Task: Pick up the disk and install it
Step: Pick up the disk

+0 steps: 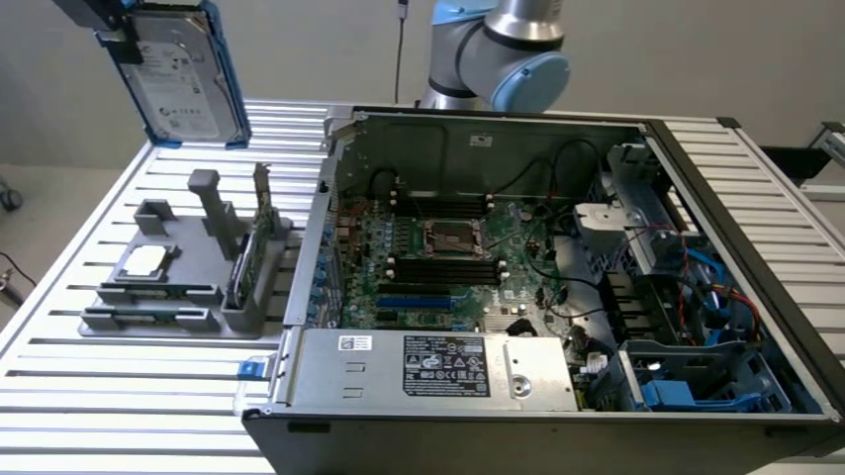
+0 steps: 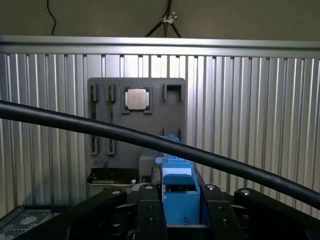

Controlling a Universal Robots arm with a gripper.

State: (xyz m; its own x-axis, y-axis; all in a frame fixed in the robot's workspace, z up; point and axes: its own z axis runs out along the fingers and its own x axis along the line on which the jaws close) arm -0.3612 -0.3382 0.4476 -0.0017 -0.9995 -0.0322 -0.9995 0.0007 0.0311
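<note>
The disk point(image 1: 182, 77) is a flat silver-grey hard drive with a white printed label, clipped in a blue frame point(image 1: 233, 91). It hangs in the air, stood on end and slightly tilted, at the exterior view's upper left, above the slatted table point(image 1: 119, 386). Seen edge-on from the wrist, it sits clamped between the gripper's point(image 2: 180, 220) 2 fingers point(image 2: 150, 220).

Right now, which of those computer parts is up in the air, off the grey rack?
The disk, silver in a blue frame, held aloft in the gripper. The square chip and the green card sit in the rack.
</note>
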